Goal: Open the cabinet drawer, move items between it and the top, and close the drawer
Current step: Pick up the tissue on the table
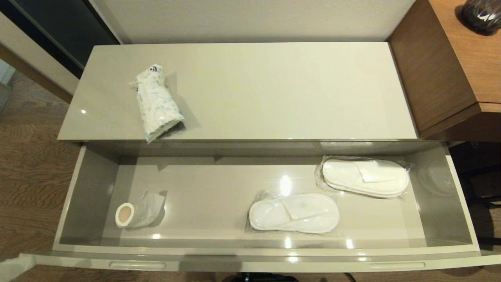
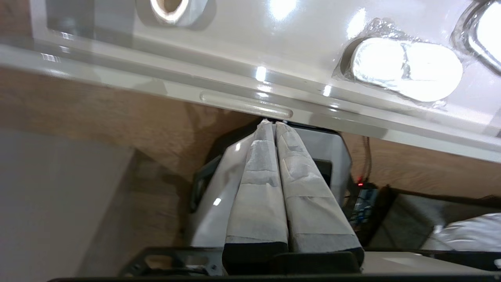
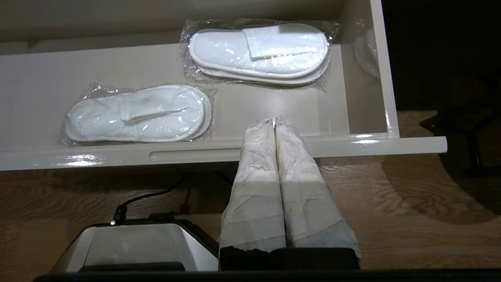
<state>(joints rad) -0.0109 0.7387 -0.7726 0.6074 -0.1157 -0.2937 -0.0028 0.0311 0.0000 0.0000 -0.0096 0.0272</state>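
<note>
head view: 2 slipper packs point(image 1: 294, 212) in drawer point(image 1: 219, 196).

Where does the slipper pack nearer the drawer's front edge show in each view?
Head view: front slipper pack, on the drawer floor right of centre.
Left wrist view: bright oval beyond the drawer front.
Right wrist view, left of the shut jaws.
Shared landmark: second slipper pack, further back and nearer the drawer's right wall.

Overhead glare (sharp, evenly bright)
</note>
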